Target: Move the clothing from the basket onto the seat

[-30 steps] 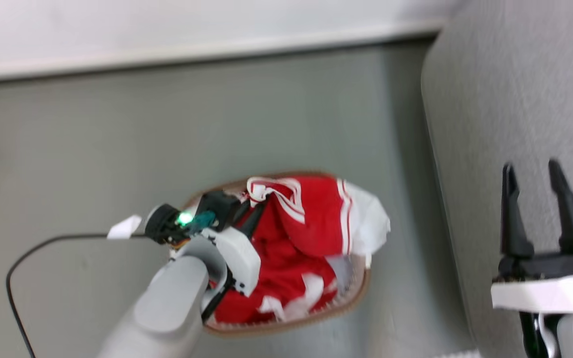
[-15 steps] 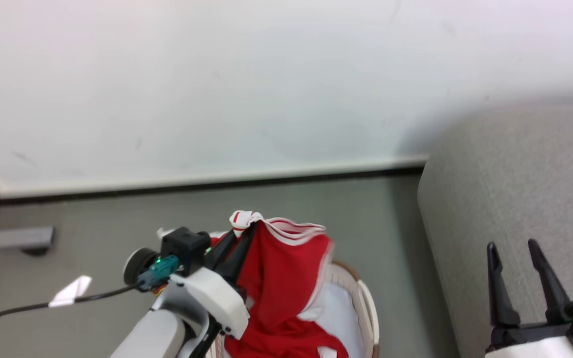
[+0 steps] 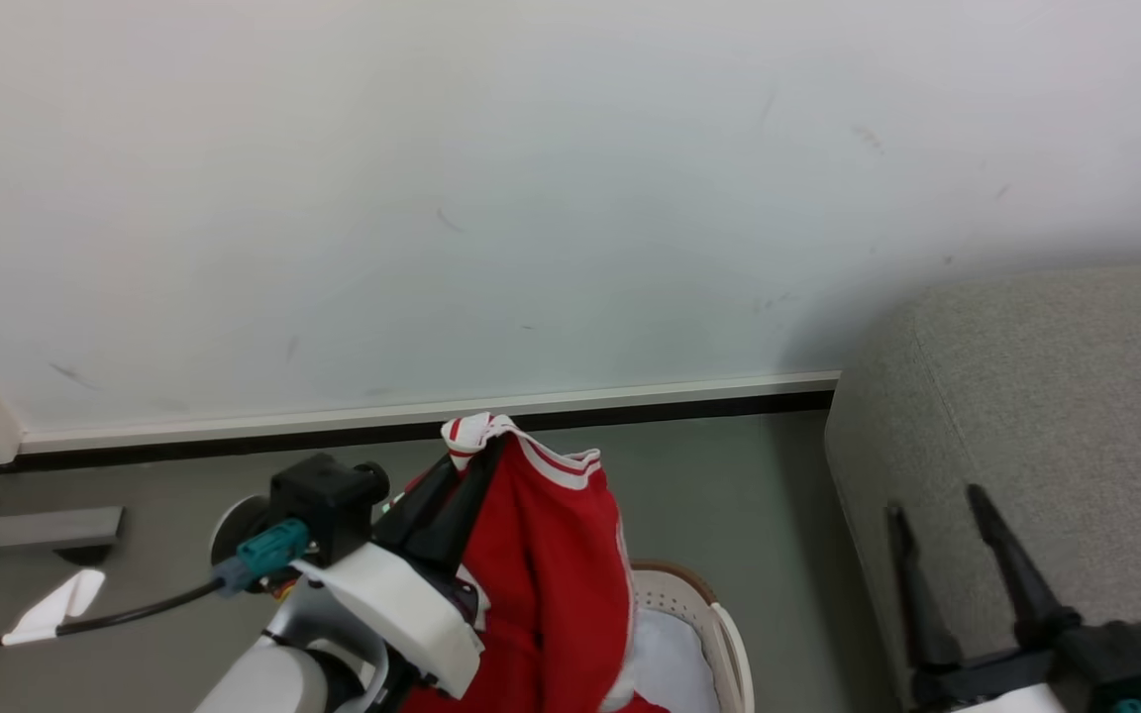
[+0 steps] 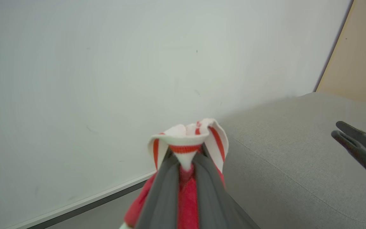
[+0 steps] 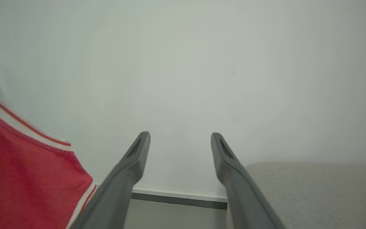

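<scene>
Our left gripper (image 3: pixel 479 454), closed on the red garment (image 3: pixel 551 574), has raised it above the basket (image 3: pixel 724 634) at lower centre. Our right gripper (image 3: pixel 932 500) hangs open and empty by the seat (image 3: pixel 1046 376) at right. We judge a handover to the right gripper comes next.

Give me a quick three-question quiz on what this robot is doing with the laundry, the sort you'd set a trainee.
1. True or false: the left jaws are shut on a red garment and hold it up over the basket.
2. In the head view, where is the grey seat relative to the basket? A) to its left B) to its right C) underneath it
3. Fill in the blank: the right jaws hold nothing and stand ____ (open or shut), above the seat's edge.

Key: 1 true; 2 B; 3 open.
</scene>
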`<state>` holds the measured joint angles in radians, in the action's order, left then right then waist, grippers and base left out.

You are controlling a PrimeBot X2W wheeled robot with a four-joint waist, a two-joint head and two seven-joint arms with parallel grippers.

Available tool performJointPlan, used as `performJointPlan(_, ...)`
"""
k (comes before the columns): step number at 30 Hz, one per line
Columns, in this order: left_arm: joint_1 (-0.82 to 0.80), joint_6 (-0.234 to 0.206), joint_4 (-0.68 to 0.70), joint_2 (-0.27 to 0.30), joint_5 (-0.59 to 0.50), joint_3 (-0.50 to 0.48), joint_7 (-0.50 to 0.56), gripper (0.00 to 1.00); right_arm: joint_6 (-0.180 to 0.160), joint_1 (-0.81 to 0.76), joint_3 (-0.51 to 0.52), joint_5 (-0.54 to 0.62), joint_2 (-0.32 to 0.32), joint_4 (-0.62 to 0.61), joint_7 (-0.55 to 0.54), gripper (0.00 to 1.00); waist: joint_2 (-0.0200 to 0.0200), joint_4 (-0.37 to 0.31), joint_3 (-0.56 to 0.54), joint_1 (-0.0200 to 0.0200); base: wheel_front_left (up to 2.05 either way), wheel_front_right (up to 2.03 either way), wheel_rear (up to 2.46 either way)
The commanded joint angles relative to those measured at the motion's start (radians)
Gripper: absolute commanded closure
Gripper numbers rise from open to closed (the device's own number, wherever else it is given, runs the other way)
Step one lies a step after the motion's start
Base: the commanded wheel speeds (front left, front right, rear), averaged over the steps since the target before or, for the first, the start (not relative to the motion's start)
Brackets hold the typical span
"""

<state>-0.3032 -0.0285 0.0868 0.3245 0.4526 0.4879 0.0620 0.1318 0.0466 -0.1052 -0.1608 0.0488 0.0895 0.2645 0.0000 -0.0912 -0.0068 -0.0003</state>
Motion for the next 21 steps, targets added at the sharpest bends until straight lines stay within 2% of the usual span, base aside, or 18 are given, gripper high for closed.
performJointPlan(1, 0.012, -0.005, 0.011, 0.006, 0.007, -0.007, 0.004, 1.00, -0.002, 0.017, -0.017, 0.009, 0.003, -0.006, 0.000, 0.00, 0.0000, 0.001, 0.001, 0.0003, 0.00, 0.00, 0.00)
performJointPlan(4, 0.014, -0.003, 0.041, 0.003, 0.022, -0.004, 0.016, 1.00, -0.002, 0.037, -0.126, 0.012, 0.029, -0.004, 0.000, 0.00, 0.0000, 0.007, 0.002, 0.0003, 0.00, 0.00, 0.00)
performJointPlan(11, 0.007, 0.012, 0.102, -0.011, 0.040, 0.030, 0.053, 1.00, -0.002, 0.177, -0.457, -0.081, 0.180, 0.003, 0.000, 0.00, 0.0000, 0.011, 0.000, 0.0003, 0.00, 0.00, 0.00)
performJointPlan(17, -0.015, 0.024, 0.136, -0.039, 0.042, 0.076, 0.080, 1.00, -0.002, 0.326, -0.625, -0.135, 0.254, 0.042, -0.013, 0.00, 0.0000, 0.019, -0.005, 0.0003, 0.00, 0.00, 0.00)
performJointPlan(21, -0.032, 0.035, 0.136, -0.064, 0.045, 0.104, 0.087, 1.00, -0.002, 0.406, -0.730, -0.185, 0.268, 0.071, -0.025, 0.00, 0.0000, 0.025, -0.007, 0.0003, 0.00, 0.00, 0.00)
